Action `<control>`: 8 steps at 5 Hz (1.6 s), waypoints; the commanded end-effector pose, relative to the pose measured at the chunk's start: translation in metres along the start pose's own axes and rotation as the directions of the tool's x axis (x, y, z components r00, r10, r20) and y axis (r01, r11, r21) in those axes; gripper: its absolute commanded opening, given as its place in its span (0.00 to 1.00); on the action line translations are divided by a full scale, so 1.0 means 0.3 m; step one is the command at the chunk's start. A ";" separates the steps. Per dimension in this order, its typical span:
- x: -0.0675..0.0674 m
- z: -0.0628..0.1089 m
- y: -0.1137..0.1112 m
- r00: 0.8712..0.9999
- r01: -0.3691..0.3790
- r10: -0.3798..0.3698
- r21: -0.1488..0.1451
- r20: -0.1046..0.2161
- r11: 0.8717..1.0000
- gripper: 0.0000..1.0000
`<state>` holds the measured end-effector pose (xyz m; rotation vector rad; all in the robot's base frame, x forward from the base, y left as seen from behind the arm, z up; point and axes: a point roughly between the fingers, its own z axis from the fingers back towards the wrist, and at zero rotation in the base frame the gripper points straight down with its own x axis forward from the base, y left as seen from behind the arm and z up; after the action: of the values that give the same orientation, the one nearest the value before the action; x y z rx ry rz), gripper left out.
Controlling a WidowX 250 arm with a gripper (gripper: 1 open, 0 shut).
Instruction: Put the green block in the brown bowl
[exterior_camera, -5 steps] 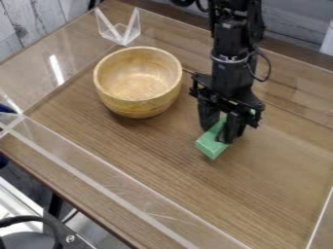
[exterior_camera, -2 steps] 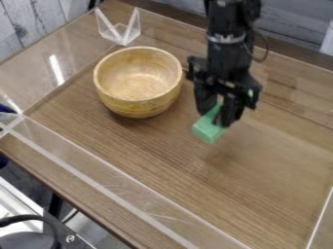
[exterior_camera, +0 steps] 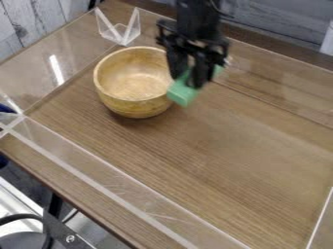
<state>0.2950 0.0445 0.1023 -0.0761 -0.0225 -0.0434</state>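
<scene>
My gripper (exterior_camera: 192, 80) points straight down and is shut on the green block (exterior_camera: 185, 92), a small bright green bar that hangs tilted below the fingers, clear of the table. The brown bowl (exterior_camera: 135, 81), round light wood with a thick rim, stands just left of the block. Its right rim nearly meets the block in this view, and nothing lies in the bowl's hollow. The black arm rises out of the top of the picture.
A small clear glass-like object (exterior_camera: 117, 26) stands behind the bowl at the back left. The wooden table (exterior_camera: 208, 165) is ringed by low clear walls (exterior_camera: 78, 160). A dark cable lies at the bottom left corner.
The gripper has lifted the green block off the table and carried it up and to the left, from right of the bowl to beside the bowl's right rim.
</scene>
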 end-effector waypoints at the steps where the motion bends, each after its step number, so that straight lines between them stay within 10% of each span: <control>1: 0.035 0.075 0.132 0.996 -0.048 0.046 0.029 0.073 0.998 0.00; 8: 0.020 -0.037 0.264 0.995 -0.097 0.095 0.058 0.033 0.994 0.00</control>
<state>0.2975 0.1163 0.0713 -0.0368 0.0003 0.0466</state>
